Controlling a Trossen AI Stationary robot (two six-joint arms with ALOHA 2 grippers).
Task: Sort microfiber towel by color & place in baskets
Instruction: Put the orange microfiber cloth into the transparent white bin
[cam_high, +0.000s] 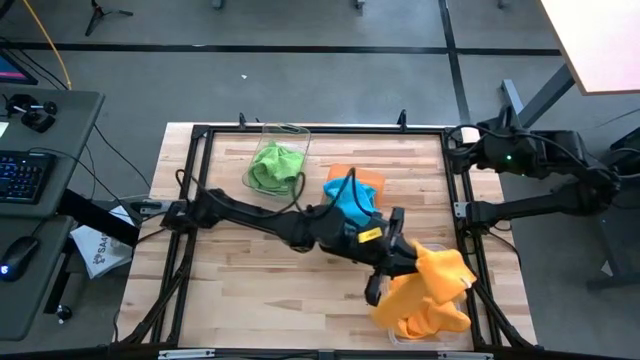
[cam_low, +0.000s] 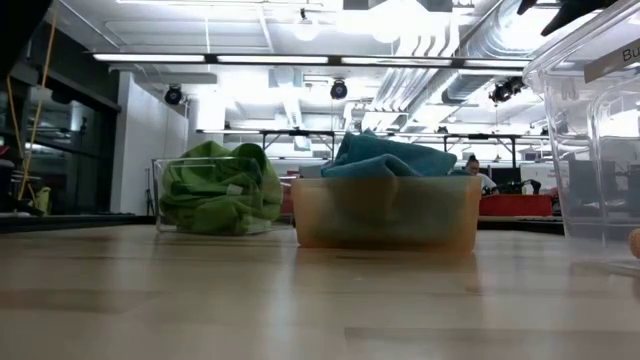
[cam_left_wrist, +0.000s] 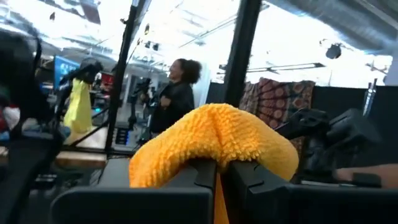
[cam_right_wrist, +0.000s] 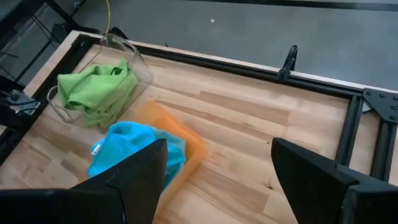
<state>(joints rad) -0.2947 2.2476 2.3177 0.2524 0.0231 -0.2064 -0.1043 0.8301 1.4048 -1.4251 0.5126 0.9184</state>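
My left gripper reaches across to the table's near right corner and is shut on an orange towel. Below and beside it, more orange towels are heaped in a clear basket. Green towels fill a clear basket at the far left. Blue towels lie in the orange basket at mid table. My right gripper is open, held back above the table's far right corner. My left gripper pinches the orange towel between its two shut fingers. A fold of the cloth bulges out past the fingertips. The towel is held over the orange heap in the near right basket; I cannot tell whether its lower part touches the heap.
A black frame rims the wooden table. Bare wood lies near and left of the baskets, and more between the orange basket and the far right corner. A person stands in the room beyond.
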